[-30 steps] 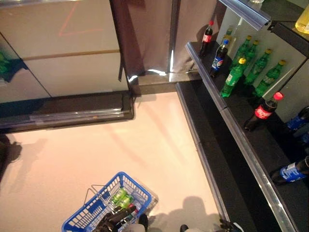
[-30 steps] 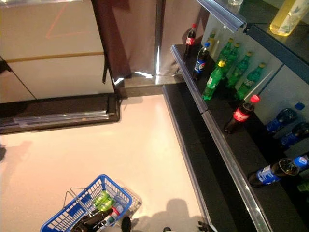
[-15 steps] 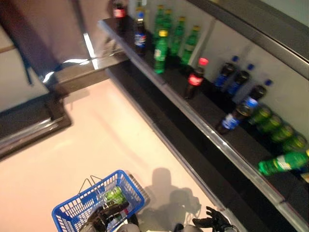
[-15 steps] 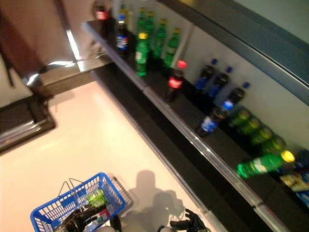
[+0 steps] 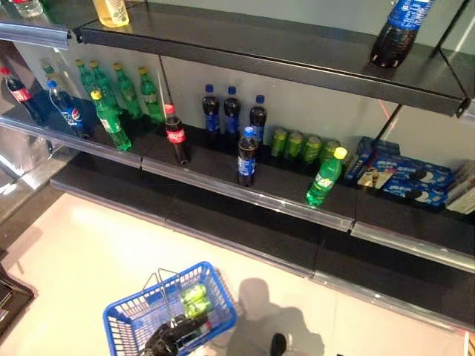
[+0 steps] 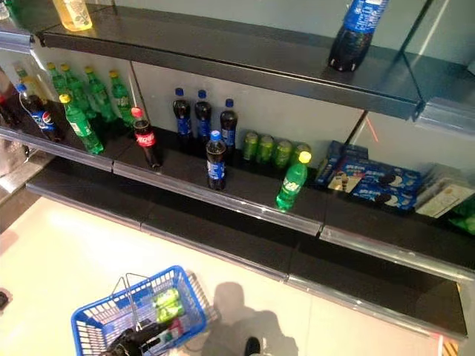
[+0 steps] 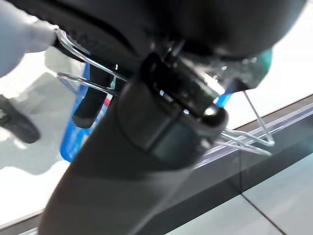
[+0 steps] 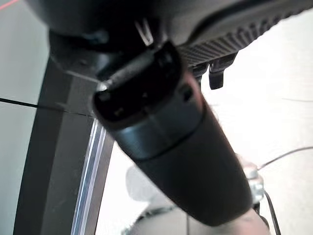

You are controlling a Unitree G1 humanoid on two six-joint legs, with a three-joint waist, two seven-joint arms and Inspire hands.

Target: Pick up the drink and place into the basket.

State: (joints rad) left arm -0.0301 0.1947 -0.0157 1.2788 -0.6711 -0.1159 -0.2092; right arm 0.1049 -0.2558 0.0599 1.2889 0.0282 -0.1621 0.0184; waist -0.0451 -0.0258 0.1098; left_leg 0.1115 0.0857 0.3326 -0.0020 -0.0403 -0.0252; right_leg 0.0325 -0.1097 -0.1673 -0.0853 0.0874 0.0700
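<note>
1. The basket (image 5: 122,326) hangs from my left hand above the floor (image 5: 82,259) just before me, with cans (image 5: 195,300) lying inside it.
2. My left robot hand (image 5: 165,340) is at the basket's near rim — its wire handles (image 7: 244,139) show past it in the wrist view.
3. Beyond the floor stands the lower shelf (image 5: 223,178), running left to right.
4. On it, one bottle (image 5: 247,156) stands at the front edge; a tilted bottle (image 5: 325,177) is to its right.
5. A row of cans (image 5: 303,147) stands behind, between these two.
6. Boxes (image 5: 401,176) lie further right.
7. The upper shelf (image 5: 260,41) carries a bottle at its right (image 5: 395,30).

The left hand (image 5: 165,340) hangs low at the robot's left side, its fingers curled round wire handles. The right hand (image 8: 171,142) shows only in its wrist view, fingers unclear.
</note>
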